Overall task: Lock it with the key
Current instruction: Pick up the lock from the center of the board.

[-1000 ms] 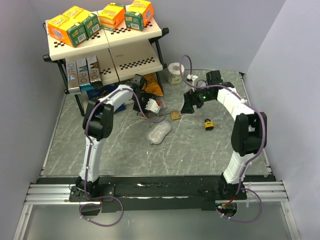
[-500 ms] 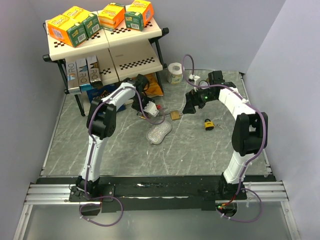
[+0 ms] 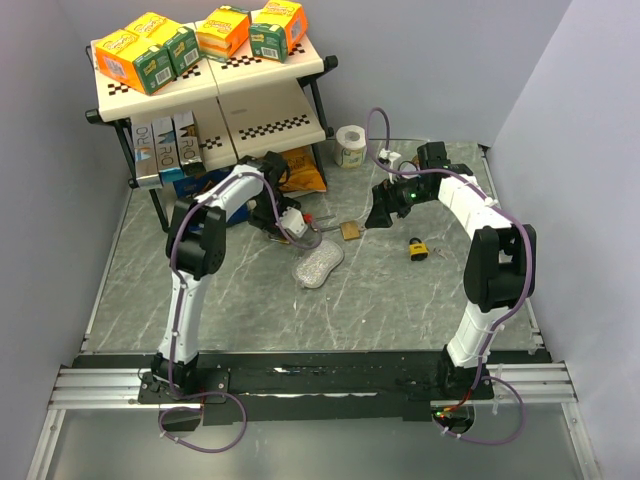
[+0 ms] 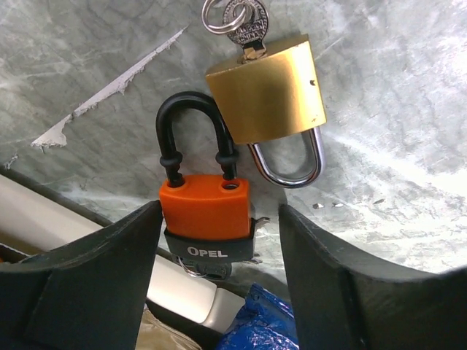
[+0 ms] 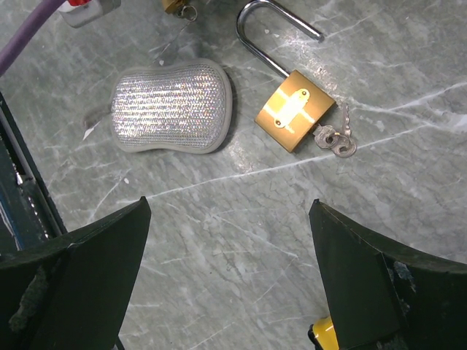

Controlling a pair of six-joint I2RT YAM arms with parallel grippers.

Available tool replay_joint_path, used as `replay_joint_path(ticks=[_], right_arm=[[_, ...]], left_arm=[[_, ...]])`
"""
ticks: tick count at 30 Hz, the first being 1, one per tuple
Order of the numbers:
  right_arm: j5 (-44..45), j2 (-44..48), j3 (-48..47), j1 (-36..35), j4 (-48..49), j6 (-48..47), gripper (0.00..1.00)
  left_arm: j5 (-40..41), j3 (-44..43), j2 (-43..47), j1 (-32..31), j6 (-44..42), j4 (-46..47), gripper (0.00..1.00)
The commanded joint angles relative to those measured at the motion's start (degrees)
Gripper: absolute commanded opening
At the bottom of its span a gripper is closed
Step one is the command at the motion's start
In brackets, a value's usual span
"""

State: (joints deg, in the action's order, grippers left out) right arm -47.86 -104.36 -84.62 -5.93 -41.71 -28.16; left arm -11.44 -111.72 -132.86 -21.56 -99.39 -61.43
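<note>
An orange padlock (image 4: 206, 206) with a black shackle lies on the marble table, a key in its underside. My left gripper (image 4: 219, 219) is open, with a finger on each side of the orange body. A brass padlock (image 4: 266, 91) with a silver shackle and a key on a ring lies just beyond it. In the top view the left gripper (image 3: 298, 224) is low over this spot. My right gripper (image 5: 230, 211) is open and empty above the table. Below it lies another brass padlock (image 5: 295, 109), also in the top view (image 3: 350, 230), shackle swung open, keys (image 5: 334, 138) beside it.
A glittery silver sponge (image 5: 171, 106) lies left of the open brass padlock. A yellow padlock (image 3: 417, 248) lies to the right. A two-level shelf (image 3: 270, 125) with boxes stands at the back left, with a snack bag (image 3: 305, 170) and a toilet paper roll (image 3: 350, 145) near it.
My left gripper has moved back and left, down over the orange padlock. The right arm has shifted only slightly.
</note>
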Motion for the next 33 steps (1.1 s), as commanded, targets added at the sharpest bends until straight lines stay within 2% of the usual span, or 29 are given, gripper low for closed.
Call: replay_joint_path(ticks=[1,3,6,7,10,16,17,22,23,25,26,28,29,31,32,33], right_arm=[[-1.8,2.8,-0.7,0.4,-0.7,-0.8,0.98],[-1.9,2.8,-0.5,0.3,-0.7,-0.8,0.98],[-1.9,2.9,-0.5,0.4,-0.6,-0.7,0.97],[-1.9,2.9,-0.6,0.4,-0.8,-0.5,0.97],[-1.5,3.5,-1.6,0.6,-1.2,0.1,0.98],[0.2,6.8,-2.5,0.7,-0.9,3.1,0.99],[0.7,7.5,-2.4,0.8,-0.7,3.8,0.99],[2.9,14.1,-0.2,1.4,2.3,9.0,0.99],[3.0,15.1,0.2,1.5,3.1,9.5,0.99],[2.8,17.5,0.4,1.6,2.9,10.1,0.99],[2.5,18.0,0.2,1.8,2.3,10.1,0.99],[2.2,19.6,-0.8,1.7,0.6,10.7,0.99],[2.1,20.2,-1.2,1.8,0.1,10.8,0.99],[1.9,22.2,-1.9,1.8,-0.8,11.5,0.99],[1.6,23.0,-1.9,1.8,-0.8,11.9,0.99],[1.5,24.7,-1.9,1.7,-0.7,12.4,0.99]], left_arm=[[1.2,-1.0,-4.5,0.2,-0.7,-4.1,0.7],[1.5,-1.7,-5.4,0.1,-1.1,-4.7,0.66],[0.4,-2.1,-5.1,0.1,-1.3,-5.2,0.51],[-0.5,-1.9,-4.6,0.2,-1.3,-4.7,0.41],[-3.3,-0.4,-1.5,0.2,-0.2,-2.7,0.31],[-12.1,0.2,5.8,1.4,7.4,-1.4,0.23],[-13.7,1.2,8.3,1.5,12.0,-0.5,0.2],[-25.1,5.3,17.1,1.3,24.4,0.2,0.05],[-26.6,7.2,20.5,1.3,31.0,2.4,0.04],[-29.0,8.9,23.6,1.1,37.2,5.2,0.02],[-29.4,10.5,26.7,1.0,45.1,6.9,0.02],[-30.7,12.0,31.5,0.9,53.4,13.0,0.01],[-30.7,13.5,33.2,0.8,62.6,15.5,0.01],[-28.7,16.1,38.5,0.4,72.9,23.7,0.01],[-27.7,16.9,40.3,0.2,82.5,26.0,0.01],[-27.1,17.7,42.1,0.1,86.9,28.1,0.01]])
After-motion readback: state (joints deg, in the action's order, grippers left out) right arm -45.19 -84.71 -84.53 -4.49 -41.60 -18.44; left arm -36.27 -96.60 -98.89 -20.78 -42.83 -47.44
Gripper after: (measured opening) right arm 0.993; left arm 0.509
